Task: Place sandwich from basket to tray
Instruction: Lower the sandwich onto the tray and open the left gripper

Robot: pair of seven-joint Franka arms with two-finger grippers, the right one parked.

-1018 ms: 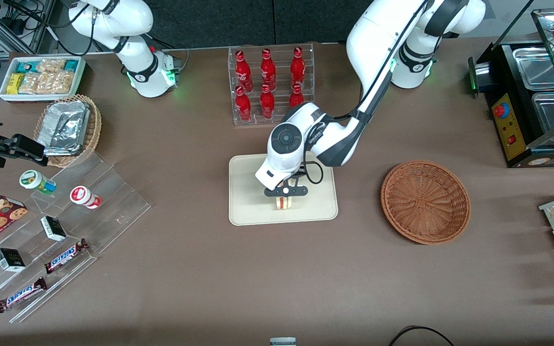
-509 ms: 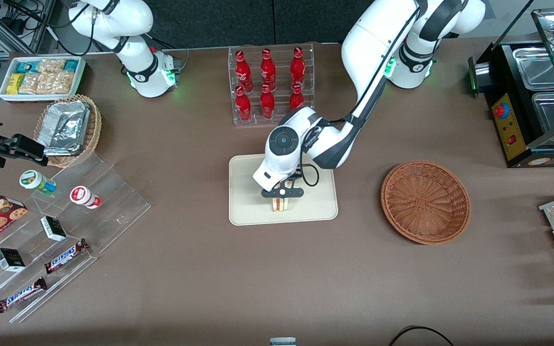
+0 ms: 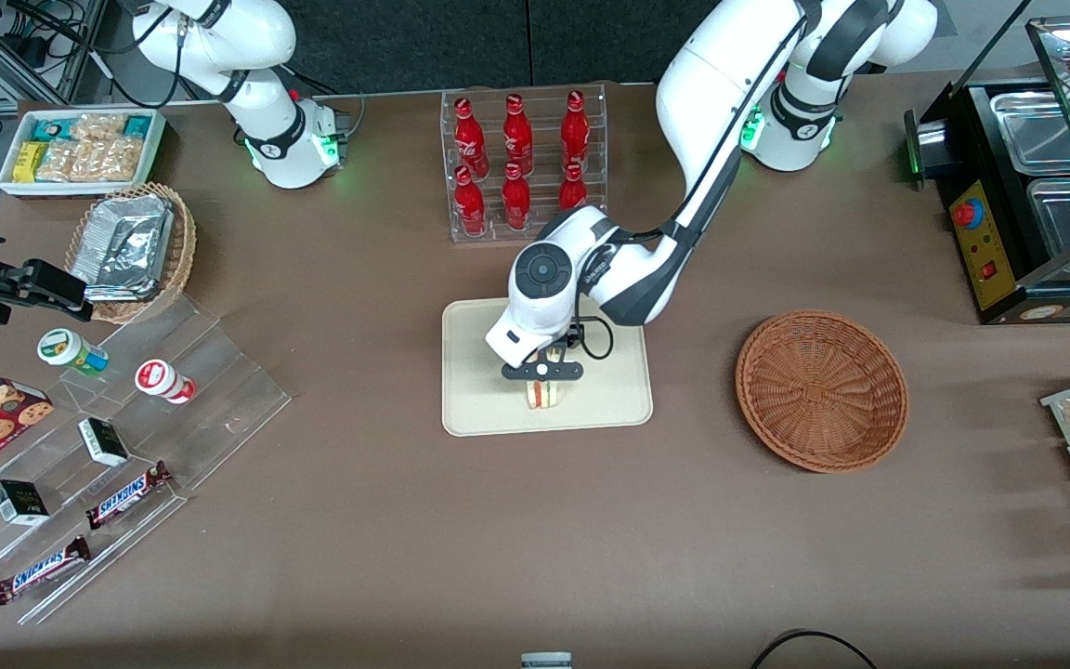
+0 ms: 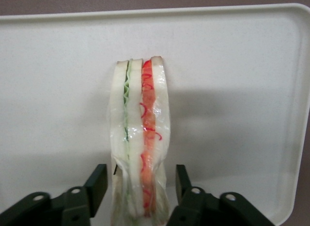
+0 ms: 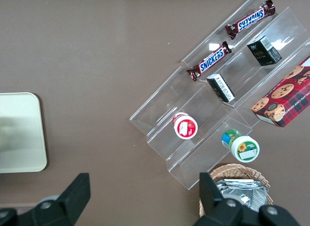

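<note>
The sandwich (image 3: 542, 396) stands on its edge on the cream tray (image 3: 479, 390), near the tray's edge closest to the front camera. In the left wrist view the sandwich (image 4: 140, 138) shows its green, white and red layers, with the tray (image 4: 232, 66) under it. My left gripper (image 3: 542, 372) is low over the tray. It straddles the sandwich (image 4: 140, 177) and is open. Each finger (image 4: 97, 182) stands a small gap away from the wrap. The reddish-brown basket (image 3: 821, 390) sits empty beside the tray, toward the working arm's end.
A clear rack of red bottles (image 3: 521, 163) stands farther from the front camera than the tray. A tan basket of foil packs (image 3: 131, 246), a white snack tub (image 3: 80, 149) and an acrylic step display (image 3: 126, 446) lie toward the parked arm's end. A black food warmer (image 3: 1027, 186) is at the working arm's end.
The left arm and gripper shifted a little toward the parked arm's end over the tray, and the sandwich shifted slightly with them. The basket has not moved.
</note>
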